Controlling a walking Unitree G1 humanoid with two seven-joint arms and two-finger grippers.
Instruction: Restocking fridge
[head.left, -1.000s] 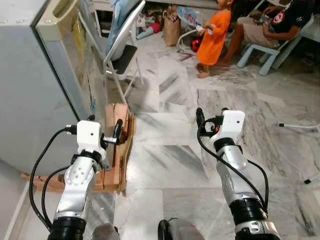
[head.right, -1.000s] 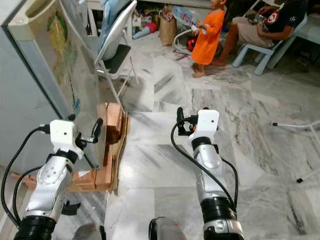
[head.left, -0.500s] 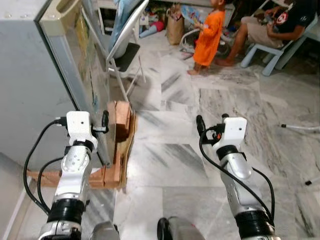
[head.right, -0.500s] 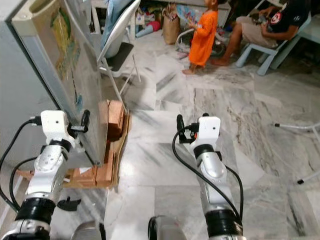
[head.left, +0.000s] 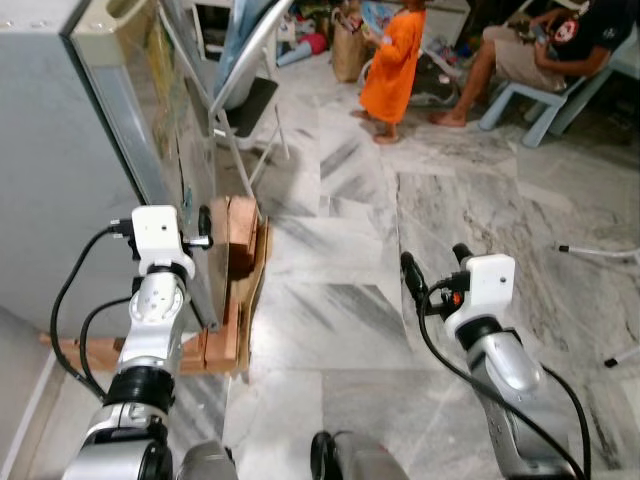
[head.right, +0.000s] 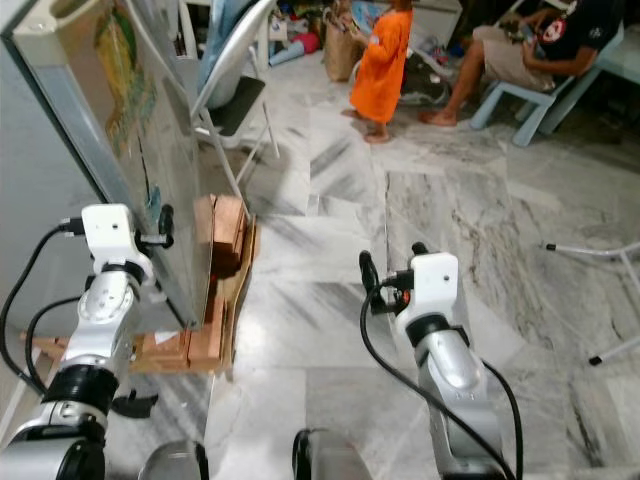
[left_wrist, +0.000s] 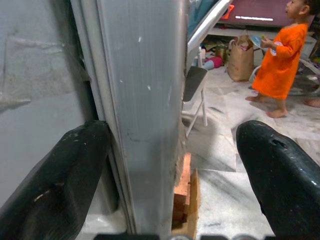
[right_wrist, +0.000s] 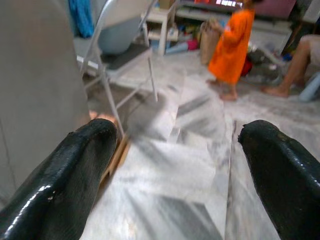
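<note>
The fridge (head.left: 70, 150) stands at the far left on a low wooden base (head.left: 225, 340), its door (left_wrist: 142, 110) edge facing the robot. The left end effector (left_wrist: 170, 165) is spread wide, one black finger on each side of the door edge, grasping nothing. A folding chair (head.left: 245, 90) stands just beyond the fridge. Right of the fridge, over the marble floor (head.left: 340, 300), the right end effector (right_wrist: 175, 165) hangs released and empty. Farther from the fridge stand a person in orange (head.left: 390, 65) and a seated person (head.left: 530, 50) on a blue chair (head.left: 545, 105).
</note>
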